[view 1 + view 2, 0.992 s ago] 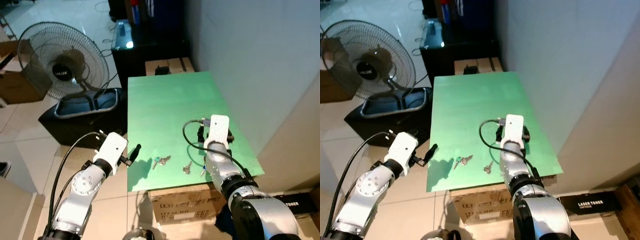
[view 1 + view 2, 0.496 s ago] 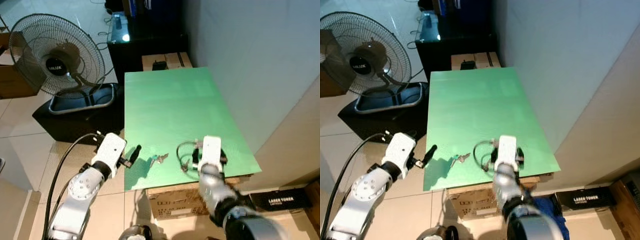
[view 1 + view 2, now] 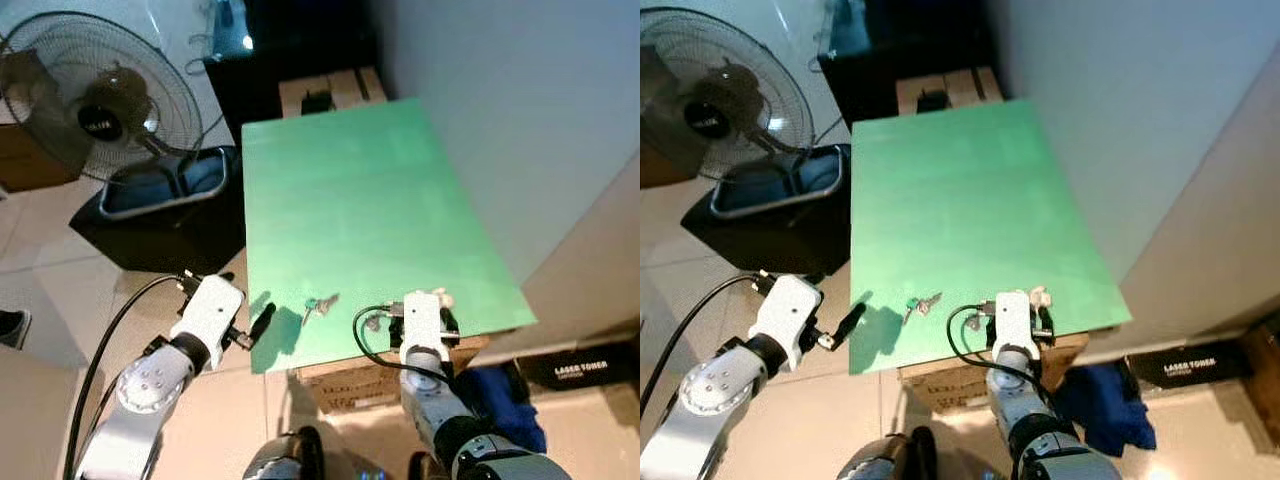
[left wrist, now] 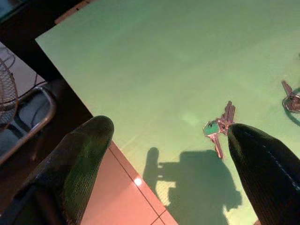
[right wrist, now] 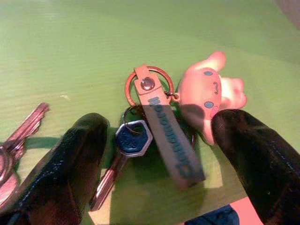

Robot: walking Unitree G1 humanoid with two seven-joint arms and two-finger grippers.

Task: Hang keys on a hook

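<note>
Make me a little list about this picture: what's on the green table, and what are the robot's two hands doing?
table: green top, near a wall
keychain: key bunch with strap and pink charm, near the table's front edge
green key: small bunch with a green head, also near the front edge
third keys: partly seen beside the keychain
right end effector: open, fingers either side of the keychain, not gripping it
left end effector: open, at the table's front left corner, short of the green key
hook: cannot tell where it is
</note>
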